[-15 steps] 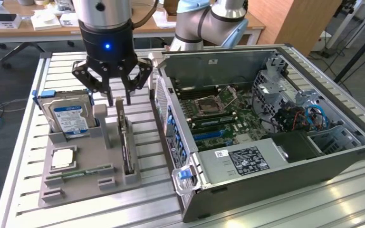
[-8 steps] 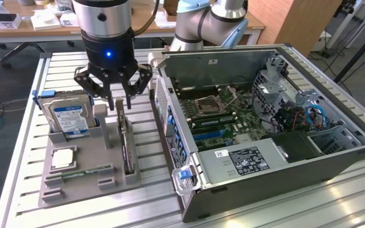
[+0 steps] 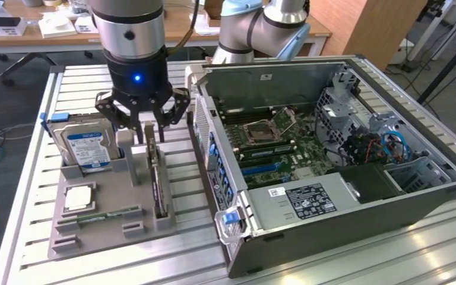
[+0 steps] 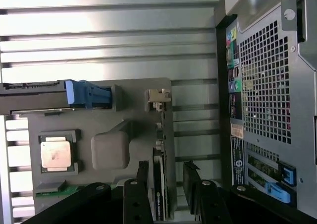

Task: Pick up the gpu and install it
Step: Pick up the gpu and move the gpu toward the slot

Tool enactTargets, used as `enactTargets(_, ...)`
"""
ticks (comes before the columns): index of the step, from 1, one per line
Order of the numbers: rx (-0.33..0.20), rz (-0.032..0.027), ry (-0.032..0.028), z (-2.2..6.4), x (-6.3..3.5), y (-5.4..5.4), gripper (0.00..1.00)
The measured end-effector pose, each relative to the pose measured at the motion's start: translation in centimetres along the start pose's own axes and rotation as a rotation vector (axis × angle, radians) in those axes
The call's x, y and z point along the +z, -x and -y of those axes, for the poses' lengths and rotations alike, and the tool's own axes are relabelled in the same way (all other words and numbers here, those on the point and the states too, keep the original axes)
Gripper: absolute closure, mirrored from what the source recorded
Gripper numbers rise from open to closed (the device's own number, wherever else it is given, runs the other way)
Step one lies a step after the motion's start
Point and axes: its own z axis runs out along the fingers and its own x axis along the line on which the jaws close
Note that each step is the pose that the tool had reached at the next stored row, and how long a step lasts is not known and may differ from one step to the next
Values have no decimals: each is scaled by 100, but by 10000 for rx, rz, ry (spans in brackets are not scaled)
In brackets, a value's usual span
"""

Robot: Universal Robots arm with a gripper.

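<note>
The gpu [image 3: 158, 189] is a thin dark card standing on edge in a slot of the grey holder tray [image 3: 93, 240]. Its metal end bracket [image 4: 158, 100] sits at the far end in the wrist view. My gripper [image 3: 145, 126] hangs just above the card's bracket end, open. In the wrist view the gripper [image 4: 166, 179] straddles the gpu [image 4: 158, 194], one black finger on each side with a gap to the card, holding nothing. The open computer case [image 3: 418, 196] lies beside the tray on the exterior view's right, its motherboard [image 3: 279, 148] exposed.
The tray also carries a silver hard drive [image 3: 85, 148] with a blue-white label, a square processor [image 3: 79, 199] and a green memory stick [image 3: 101, 217]. The case's rear panel [image 4: 267, 85] stands close to the card. A second robot arm [image 3: 248, 29] stands behind the case, on a slatted aluminium table [image 3: 30, 178].
</note>
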Motion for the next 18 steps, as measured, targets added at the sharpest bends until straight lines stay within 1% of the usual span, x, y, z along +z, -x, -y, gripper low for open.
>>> enactTargets(5, 0, -2, -2, 4, 79, -2, 59)
enactTargets(10, 2, -2, 0, 10, 87, -2, 59)
enactTargets(13, 0, -2, 1, 56, 85, -1, 59)
enactTargets(18, 0, -3, 4, 163, 80, -3, 59)
